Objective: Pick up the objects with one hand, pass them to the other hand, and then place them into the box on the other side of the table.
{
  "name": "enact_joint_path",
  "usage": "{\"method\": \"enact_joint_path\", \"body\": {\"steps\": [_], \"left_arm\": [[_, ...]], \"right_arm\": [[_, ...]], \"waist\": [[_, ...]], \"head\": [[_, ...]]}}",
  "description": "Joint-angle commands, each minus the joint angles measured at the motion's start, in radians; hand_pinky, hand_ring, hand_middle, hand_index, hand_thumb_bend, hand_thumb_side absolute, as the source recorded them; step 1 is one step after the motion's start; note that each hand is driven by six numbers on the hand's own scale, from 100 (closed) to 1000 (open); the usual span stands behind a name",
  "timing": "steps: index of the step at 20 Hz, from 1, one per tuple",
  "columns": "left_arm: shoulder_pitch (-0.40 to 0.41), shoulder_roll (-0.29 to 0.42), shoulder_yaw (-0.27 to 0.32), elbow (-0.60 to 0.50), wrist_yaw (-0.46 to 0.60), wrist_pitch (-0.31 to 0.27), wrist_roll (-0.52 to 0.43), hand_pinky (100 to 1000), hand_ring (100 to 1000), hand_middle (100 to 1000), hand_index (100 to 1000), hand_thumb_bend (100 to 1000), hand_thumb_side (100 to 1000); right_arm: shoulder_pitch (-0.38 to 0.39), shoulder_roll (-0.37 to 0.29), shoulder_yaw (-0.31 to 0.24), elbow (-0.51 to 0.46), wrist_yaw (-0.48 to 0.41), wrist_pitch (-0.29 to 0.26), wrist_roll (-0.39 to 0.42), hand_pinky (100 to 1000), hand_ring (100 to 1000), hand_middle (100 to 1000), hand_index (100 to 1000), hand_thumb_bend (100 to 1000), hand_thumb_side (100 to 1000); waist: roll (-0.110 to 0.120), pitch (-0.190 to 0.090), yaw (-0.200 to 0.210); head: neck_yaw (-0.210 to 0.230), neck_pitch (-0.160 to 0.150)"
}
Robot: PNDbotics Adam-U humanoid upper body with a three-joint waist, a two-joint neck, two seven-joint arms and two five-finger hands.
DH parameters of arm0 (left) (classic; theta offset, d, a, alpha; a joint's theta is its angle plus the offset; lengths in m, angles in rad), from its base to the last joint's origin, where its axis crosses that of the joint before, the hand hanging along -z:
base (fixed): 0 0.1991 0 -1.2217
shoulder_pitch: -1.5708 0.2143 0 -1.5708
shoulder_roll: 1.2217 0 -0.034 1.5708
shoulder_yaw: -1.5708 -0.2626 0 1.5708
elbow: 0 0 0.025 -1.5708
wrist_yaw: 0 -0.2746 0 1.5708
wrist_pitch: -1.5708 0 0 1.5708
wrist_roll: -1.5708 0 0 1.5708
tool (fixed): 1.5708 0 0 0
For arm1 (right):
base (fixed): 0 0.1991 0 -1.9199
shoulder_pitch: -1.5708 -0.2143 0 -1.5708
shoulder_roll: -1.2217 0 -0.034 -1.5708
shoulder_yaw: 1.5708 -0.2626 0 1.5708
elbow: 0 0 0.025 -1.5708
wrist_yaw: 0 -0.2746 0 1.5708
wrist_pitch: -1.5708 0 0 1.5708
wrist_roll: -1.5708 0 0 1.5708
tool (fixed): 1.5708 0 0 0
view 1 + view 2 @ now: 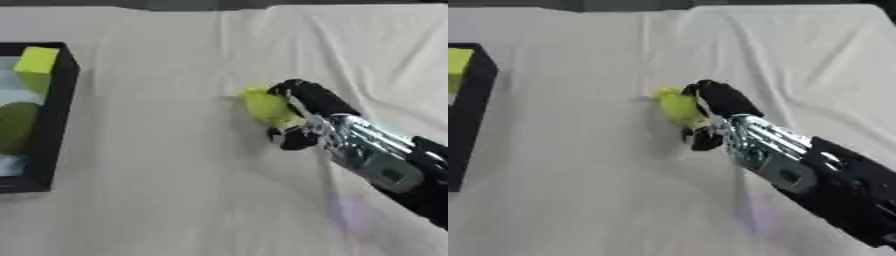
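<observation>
My right hand reaches in from the lower right to the middle of the table, its fingers and thumb curled round a yellow-green object. The object's left part sticks out of the hand; the rest is hidden by the fingers. At the far left stands a black box holding a yellow-green block at its back and a darker green round object in its middle. My left hand shows in neither view.
A wrinkled white cloth covers the whole table, with folds at the back right. The box's right wall stands well left of the hand.
</observation>
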State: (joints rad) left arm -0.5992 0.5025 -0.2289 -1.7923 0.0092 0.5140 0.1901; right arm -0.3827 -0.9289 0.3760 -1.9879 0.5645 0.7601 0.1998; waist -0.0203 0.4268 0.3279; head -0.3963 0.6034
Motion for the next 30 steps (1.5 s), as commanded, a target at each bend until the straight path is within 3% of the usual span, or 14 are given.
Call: {"method": "enact_joint_path", "body": {"steps": [1,2,3,4,10,16,24,30], "left_arm": [[-0.014,0.021,0.011,-0.023,0.0,-0.004,0.0,886,1000,782,690,100,769],[-0.014,0.022,0.011,-0.023,0.0,-0.004,0.001,886,1000,782,690,100,769],[-0.013,0.022,0.012,-0.023,0.001,-0.004,0.002,886,1000,782,690,100,767],[-0.013,0.022,0.012,-0.024,0.0,-0.005,0.003,885,1000,781,690,100,765],[-0.003,0.022,0.014,-0.022,0.0,-0.008,0.005,885,1000,776,685,100,765],[0.018,0.026,0.019,-0.017,0.002,-0.011,0.008,882,1000,774,690,100,764],[0.04,0.028,0.02,-0.011,0.014,-0.013,0.011,873,1000,774,766,100,769],[0.044,0.032,0.019,-0.008,0.021,-0.017,0.008,861,1000,772,767,100,776]], "right_arm": [[0.002,-0.022,-0.007,-0.012,0.01,0.016,-0.02,836,775,632,760,282,100],[0.002,-0.019,-0.01,-0.012,0.008,0.021,-0.042,815,751,614,748,250,100],[0.002,-0.017,-0.013,-0.012,0.002,0.025,-0.072,757,670,560,697,134,100],[0.003,-0.017,-0.014,-0.012,-0.006,0.024,-0.108,732,628,530,670,100,100],[0.017,-0.023,-0.021,-0.012,-0.073,-0.035,-0.329,663,532,435,560,100,100],[0.032,-0.021,-0.02,-0.012,-0.132,-0.149,-0.434,637,501,424,544,100,100],[0.054,0.002,0.029,-0.012,-0.141,-0.45,-0.545,619,473,415,536,100,100],[0.051,0.005,0.069,-0.012,-0.125,-0.602,-0.596,620,462,412,533,100,100]], "waist": [[-0.007,-0.004,0.003],[-0.007,-0.004,0.002],[-0.007,-0.004,0.002],[-0.007,-0.005,0.001],[-0.001,-0.022,-0.014],[0.01,-0.049,-0.047],[0.019,-0.083,-0.087],[0.022,-0.09,-0.099]], "head": [[-0.013,-0.013],[-0.014,-0.012],[-0.015,-0.011],[-0.016,-0.011],[-0.016,-0.002],[0.012,0.01],[0.049,0.013],[0.071,0.015]]}}
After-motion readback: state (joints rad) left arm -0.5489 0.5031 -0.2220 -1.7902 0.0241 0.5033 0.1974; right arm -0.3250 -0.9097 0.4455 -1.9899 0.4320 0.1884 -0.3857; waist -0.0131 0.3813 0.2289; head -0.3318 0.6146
